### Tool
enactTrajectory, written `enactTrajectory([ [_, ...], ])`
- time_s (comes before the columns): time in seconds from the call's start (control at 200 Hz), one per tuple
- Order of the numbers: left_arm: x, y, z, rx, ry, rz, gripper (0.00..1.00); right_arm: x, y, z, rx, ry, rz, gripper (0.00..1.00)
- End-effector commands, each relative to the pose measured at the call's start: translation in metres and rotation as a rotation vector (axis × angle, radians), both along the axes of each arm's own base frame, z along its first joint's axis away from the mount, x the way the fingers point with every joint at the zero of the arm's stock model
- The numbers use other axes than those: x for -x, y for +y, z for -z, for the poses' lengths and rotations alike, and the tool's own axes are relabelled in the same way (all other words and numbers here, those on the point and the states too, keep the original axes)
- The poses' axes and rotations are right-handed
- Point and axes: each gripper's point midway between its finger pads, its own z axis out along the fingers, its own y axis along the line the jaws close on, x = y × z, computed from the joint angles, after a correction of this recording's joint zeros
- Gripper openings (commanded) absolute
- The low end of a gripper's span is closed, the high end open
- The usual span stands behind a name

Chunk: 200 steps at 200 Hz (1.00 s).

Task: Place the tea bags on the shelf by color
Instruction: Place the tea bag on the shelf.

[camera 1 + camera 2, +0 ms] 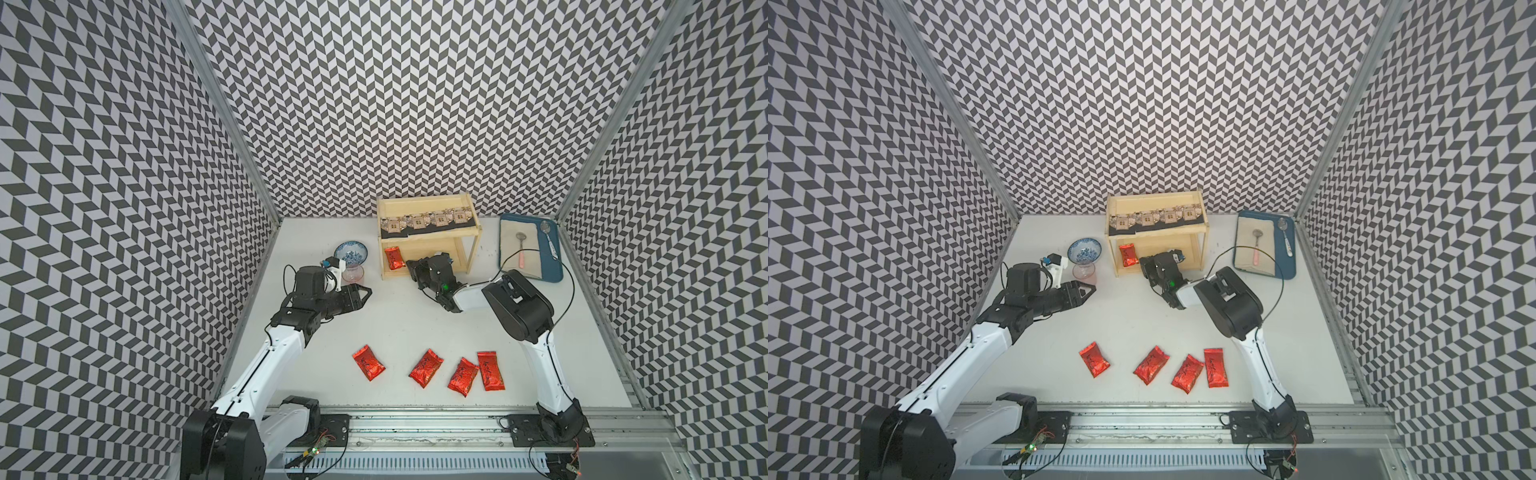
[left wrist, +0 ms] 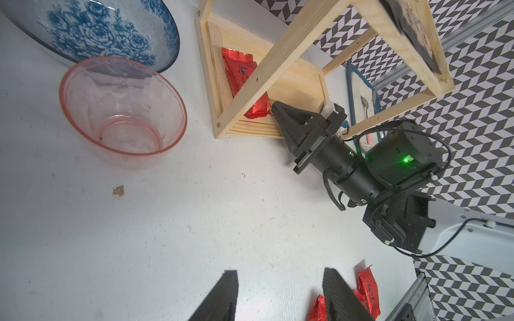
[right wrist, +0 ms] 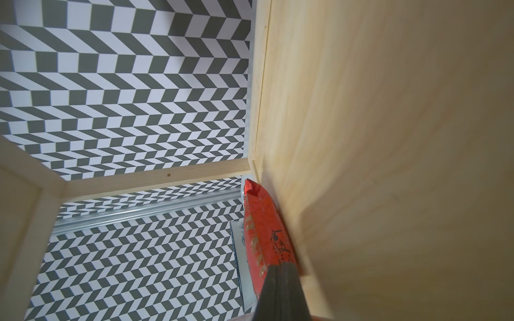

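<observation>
On shelf [image 2: 294,83] bottom tier lies red tea bag [image 2: 237,71], near end pinched by right gripper [image 2: 274,107]; left gripper [image 1: 366,294] half-open, empty.

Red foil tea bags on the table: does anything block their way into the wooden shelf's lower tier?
Yes. The right gripper, jaws shut, fills part of the lower opening of the pale two-tier wooden shelf, touching the red foil tea bag already inside. Nothing else visible intervenes.

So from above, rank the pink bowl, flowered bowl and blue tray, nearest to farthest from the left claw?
From the left gripper:
1. Pink bowl, just beyond its tips.
2. Flowered bowl, behind the pink one.
3. Blue tray, far right rear corner.
</observation>
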Motion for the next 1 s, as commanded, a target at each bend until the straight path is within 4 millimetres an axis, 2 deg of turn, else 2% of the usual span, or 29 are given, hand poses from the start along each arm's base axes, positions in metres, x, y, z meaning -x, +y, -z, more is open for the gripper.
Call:
enactTrajectory([
  [0.0, -0.002, -0.001, -0.007, 0.002, -0.028, 0.018, 0.54, -0.007, 0.002, -0.002, -0.018, -0.017, 0.001, 0.00],
  [0.996, -0.003, 0.001, -0.007, 0.003, -0.029, 0.012, 0.53, -0.002, 0.025, -0.002, -0.022, -0.015, -0.052, 0.00],
])
